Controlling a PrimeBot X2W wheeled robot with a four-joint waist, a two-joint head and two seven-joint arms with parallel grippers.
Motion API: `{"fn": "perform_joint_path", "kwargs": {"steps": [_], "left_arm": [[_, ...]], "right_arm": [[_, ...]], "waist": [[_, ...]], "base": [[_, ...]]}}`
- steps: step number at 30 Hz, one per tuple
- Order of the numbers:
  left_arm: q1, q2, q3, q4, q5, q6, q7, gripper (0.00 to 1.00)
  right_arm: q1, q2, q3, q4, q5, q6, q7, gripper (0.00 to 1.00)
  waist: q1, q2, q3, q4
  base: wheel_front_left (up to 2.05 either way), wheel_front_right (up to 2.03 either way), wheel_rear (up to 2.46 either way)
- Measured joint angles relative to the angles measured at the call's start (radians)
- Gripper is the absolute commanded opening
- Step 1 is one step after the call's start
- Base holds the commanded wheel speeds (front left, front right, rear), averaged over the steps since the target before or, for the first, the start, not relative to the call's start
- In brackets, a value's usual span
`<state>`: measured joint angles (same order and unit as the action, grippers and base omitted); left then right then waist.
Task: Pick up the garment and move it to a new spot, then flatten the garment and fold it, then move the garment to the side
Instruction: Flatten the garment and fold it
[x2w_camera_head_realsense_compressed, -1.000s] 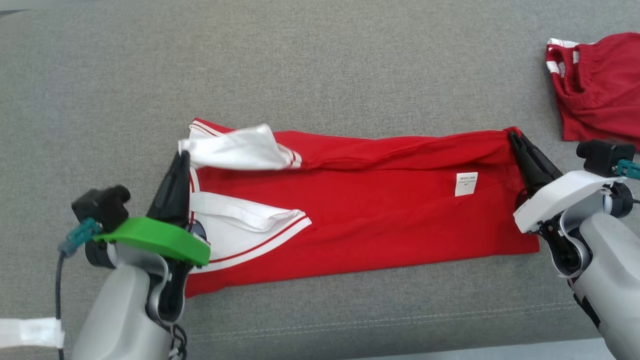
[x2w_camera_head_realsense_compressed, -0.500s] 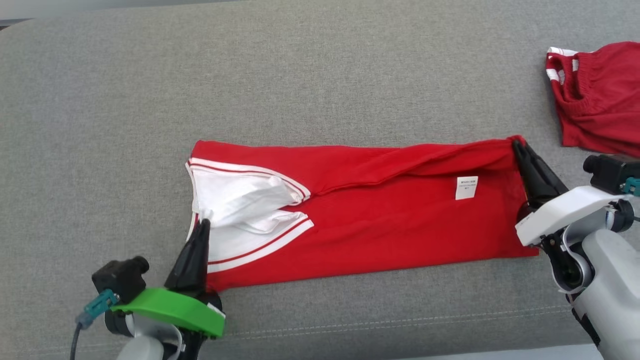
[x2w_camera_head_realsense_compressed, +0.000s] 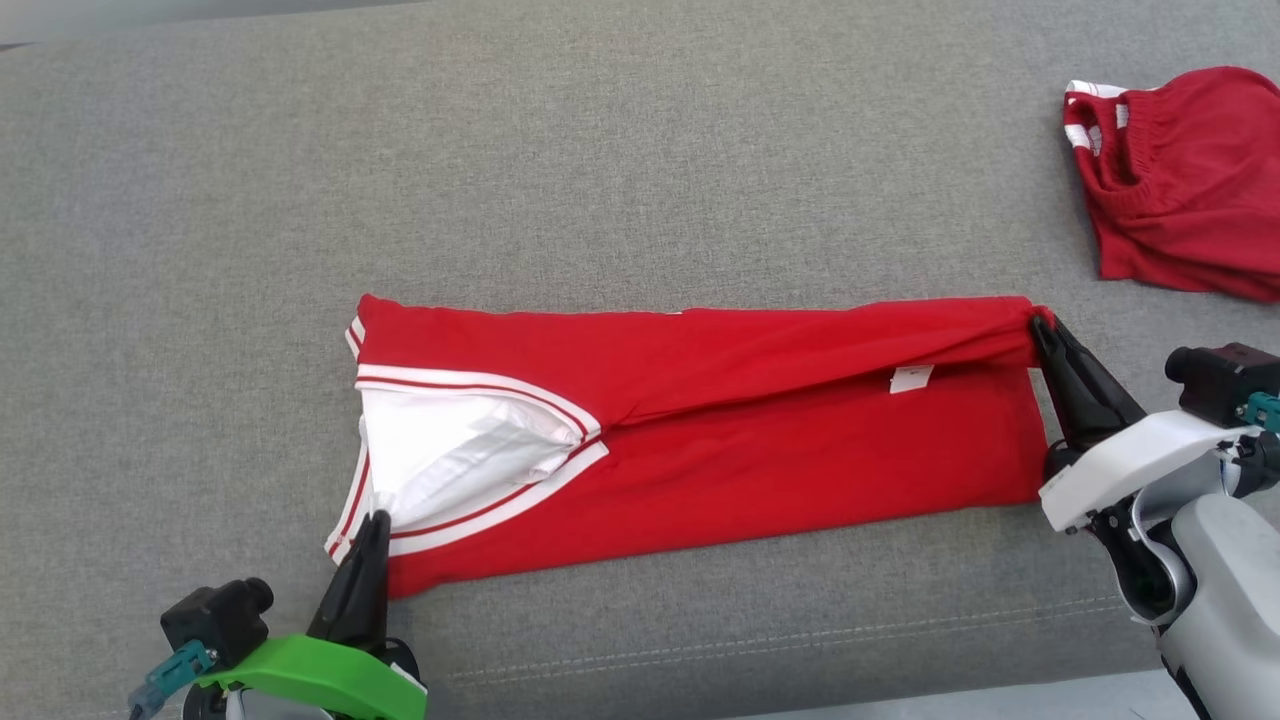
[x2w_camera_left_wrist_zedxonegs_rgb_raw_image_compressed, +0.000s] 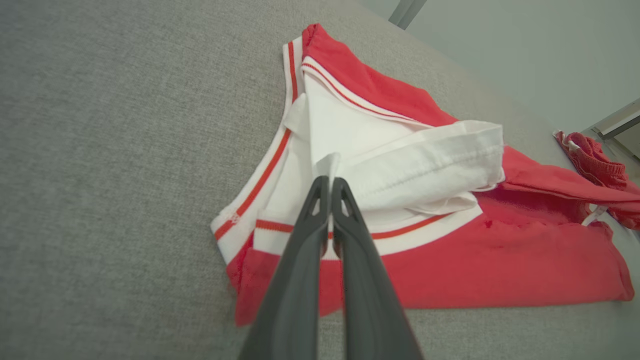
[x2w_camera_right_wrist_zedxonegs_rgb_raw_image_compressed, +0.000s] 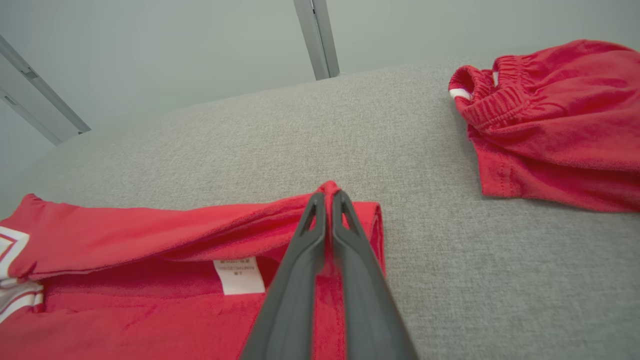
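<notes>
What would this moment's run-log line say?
phase: folding | left gripper: shut on garment | right gripper: shut on garment | garment: lengthwise fold on cushion

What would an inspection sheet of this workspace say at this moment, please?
Surface: grey upholstered surface, with a stitched seam along its near edge.
Job's things: red jersey, folded into a long band, with its white-trimmed neckline at the robot's left and a white label half tucked under the fold.
Clutter: red shorts with an elastic waistband, bunched at the far right, apart from the jersey.
Grippers: left gripper is shut on the jersey's white fabric at the neckline end. Right gripper is shut on its far right corner.
Cables: teal-plugged cable at the left wrist camera, teal plug at the right.
Surroundings: pale wall and grey metal post behind the surface.
</notes>
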<state>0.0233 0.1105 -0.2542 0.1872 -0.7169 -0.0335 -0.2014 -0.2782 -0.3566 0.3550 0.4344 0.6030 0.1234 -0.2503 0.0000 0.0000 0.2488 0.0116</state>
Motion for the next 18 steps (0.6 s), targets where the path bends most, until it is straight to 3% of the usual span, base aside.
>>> {"fn": "perform_joint_path", "kwargs": {"steps": [4,8,12,14,16,17,18], "left_arm": [[0.019,0.000,-0.011,-0.015,-0.004,0.000,0.023,0.00],[0.024,0.000,-0.017,-0.032,-0.009,0.007,0.034,0.00],[0.033,0.002,-0.016,-0.046,-0.009,0.012,0.044,0.00],[0.040,0.007,-0.015,-0.056,-0.009,0.017,0.053,0.00],[0.043,0.014,-0.011,-0.067,-0.009,0.023,0.053,0.00],[0.044,0.017,-0.006,-0.073,-0.009,0.026,0.053,0.26],[0.044,0.020,-0.003,-0.079,-0.009,0.026,0.053,0.49]], "right_arm": [[0.023,-0.009,0.015,-0.007,-0.048,0.000,0.000,0.00],[0.037,-0.034,0.054,-0.017,-0.126,0.000,0.000,0.16],[0.067,-0.039,0.059,-0.017,-0.163,0.000,0.000,0.24],[0.080,-0.038,0.053,-0.017,-0.177,0.000,0.000,0.38],[0.089,-0.037,0.049,-0.017,-0.183,0.001,0.000,0.84],[0.090,-0.037,0.052,-0.017,-0.190,0.001,0.000,1.00],[0.092,-0.036,0.052,-0.017,-0.196,0.001,0.000,1.00]], "waist": [[0.0000,0.0000,0.004,-0.001],[0.0000,0.0000,0.007,-0.001],[0.0000,0.0000,0.007,-0.002],[0.0000,0.0000,0.007,-0.003],[0.0000,0.0000,0.007,-0.006],[0.0000,0.0000,0.007,-0.008],[0.0000,0.0000,0.006,-0.011]], "base": [[0.00,0.00,0.00],[0.00,0.00,0.00],[0.00,0.00,0.00],[0.00,0.00,0.00],[0.00,0.00,0.00],[0.00,0.00,0.00],[0.00,0.00,0.00]]}}
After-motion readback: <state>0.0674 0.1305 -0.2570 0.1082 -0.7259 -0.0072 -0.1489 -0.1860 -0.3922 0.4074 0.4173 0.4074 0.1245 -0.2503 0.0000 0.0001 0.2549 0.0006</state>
